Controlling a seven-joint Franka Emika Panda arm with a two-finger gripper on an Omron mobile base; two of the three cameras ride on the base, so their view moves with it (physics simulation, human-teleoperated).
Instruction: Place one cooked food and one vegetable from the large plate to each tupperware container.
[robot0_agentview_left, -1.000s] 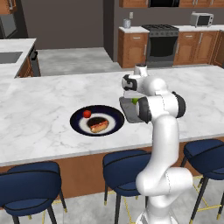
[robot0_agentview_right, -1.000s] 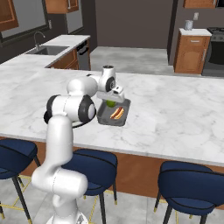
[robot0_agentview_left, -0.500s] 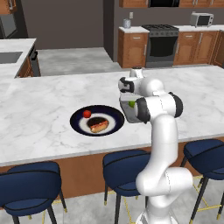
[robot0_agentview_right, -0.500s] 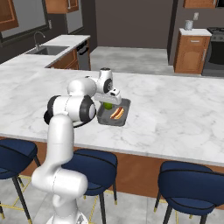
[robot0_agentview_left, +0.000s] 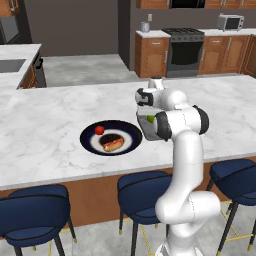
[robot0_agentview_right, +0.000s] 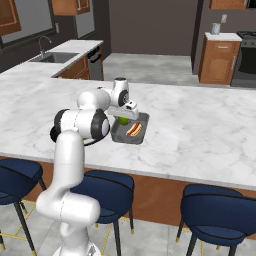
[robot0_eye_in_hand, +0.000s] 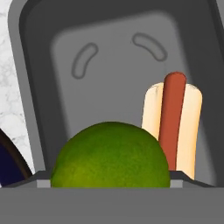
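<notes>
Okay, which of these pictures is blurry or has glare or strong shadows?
Hand view: the green vegetable looms large and soft-edged, a soft shadow across the grey tray. Left base view: sharp, with faint sheen on the large plate. Right base view: even light, no glare.

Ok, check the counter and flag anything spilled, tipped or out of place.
Nothing stands out. The tray sits flat on the counter with a hot dog lying along it and a green vegetable beside it. The plate lies level, holding a red vegetable and a sausage bun. No spills show.
</notes>
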